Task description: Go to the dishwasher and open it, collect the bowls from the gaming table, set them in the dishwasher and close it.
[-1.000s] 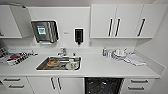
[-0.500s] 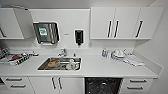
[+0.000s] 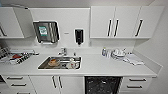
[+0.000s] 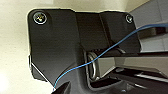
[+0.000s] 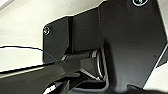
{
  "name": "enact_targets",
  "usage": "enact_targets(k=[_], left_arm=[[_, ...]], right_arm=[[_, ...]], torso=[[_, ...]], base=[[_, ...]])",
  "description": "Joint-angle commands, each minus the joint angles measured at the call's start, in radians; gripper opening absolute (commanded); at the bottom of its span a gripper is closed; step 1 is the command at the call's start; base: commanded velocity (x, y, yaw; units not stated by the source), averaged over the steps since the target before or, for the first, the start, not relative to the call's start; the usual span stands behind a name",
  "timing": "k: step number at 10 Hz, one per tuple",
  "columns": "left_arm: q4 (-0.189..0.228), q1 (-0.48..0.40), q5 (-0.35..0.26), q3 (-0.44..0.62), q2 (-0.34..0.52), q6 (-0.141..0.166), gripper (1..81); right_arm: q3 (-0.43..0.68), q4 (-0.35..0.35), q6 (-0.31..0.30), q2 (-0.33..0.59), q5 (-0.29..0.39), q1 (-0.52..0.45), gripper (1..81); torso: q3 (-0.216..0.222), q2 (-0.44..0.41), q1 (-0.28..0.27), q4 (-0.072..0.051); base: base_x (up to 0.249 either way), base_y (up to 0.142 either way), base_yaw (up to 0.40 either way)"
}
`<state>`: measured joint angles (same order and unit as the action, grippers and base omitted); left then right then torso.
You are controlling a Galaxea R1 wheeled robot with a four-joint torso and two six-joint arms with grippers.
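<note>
The dishwasher [image 3: 102, 85] is under the white counter, right of the sink cabinet. It shows as a dark rectangle with speckled glints inside, cut off by the lower edge of the head view. I face it from a short distance back. Both wrist views look past my own dark plate and jointed bar at pale surfaces, with a thin blue cable across the left wrist view.
A steel sink [image 3: 60, 62] with dishes in it is set in the counter [image 3: 100, 66]. A dish rack [image 3: 15, 57] stands at the left. Stacked crockery [image 3: 117, 53] and a cloth [image 3: 133, 60] lie at the right. White drawers [image 3: 136, 83] are to the right of the dishwasher, and wall cabinets [image 3: 125, 22] hang above.
</note>
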<state>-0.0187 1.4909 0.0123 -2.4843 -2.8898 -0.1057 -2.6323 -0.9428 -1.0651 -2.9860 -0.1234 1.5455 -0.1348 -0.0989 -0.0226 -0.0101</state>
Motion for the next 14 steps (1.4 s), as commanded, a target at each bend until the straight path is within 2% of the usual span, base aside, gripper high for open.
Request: enact_targets(k=[1, 2, 3, 4, 6, 14], left_arm=[[0.003, -0.045, -0.058, 0.005, 0.006, -0.006, 81.1], [0.003, -0.045, -0.058, 0.005, 0.006, -0.006, 81.1], [0.002, -0.043, -0.058, 0.005, 0.006, -0.006, 81.1], [0.0, -0.044, -0.058, 0.005, 0.006, -0.006, 81.1], [0.0, -0.045, -0.058, 0.005, 0.004, -0.006, 81.1], [0.006, -0.045, -0.052, -0.038, -0.007, -0.005, 81.1]], right_arm=[[0.005, -0.013, 0.001, 0.0, 0.031, -0.044, 81.1], [0.005, -0.011, 0.001, 0.0, 0.031, -0.046, 81.1], [0.005, -0.01, 0.001, 0.0, 0.031, -0.044, 81.1], [0.005, -0.01, 0.001, 0.0, 0.033, -0.044, 81.1], [-0.003, -0.008, -0.001, -0.001, 0.034, -0.044, 81.1], [-0.015, -0.01, 0.001, -0.009, 0.044, -0.04, 81.1]], torso=[[0.09, 0.093, 0.023, 0.0], [0.093, 0.099, 0.023, 0.0], [0.061, 0.099, 0.023, 0.0], [0.07, 0.068, 0.01, 0.0], [0.081, 0.078, 0.015, 0.0], [0.081, 0.078, 0.016, 0.0]], base=[[0.0, 0.0, 0.0], [0.0, 0.0, 0.0], [0.0, 0.0, 0.0], [0.0, 0.0, 0.0], [0.0, 0.0, 0.0], [0.0, 0.0, 0.0]])
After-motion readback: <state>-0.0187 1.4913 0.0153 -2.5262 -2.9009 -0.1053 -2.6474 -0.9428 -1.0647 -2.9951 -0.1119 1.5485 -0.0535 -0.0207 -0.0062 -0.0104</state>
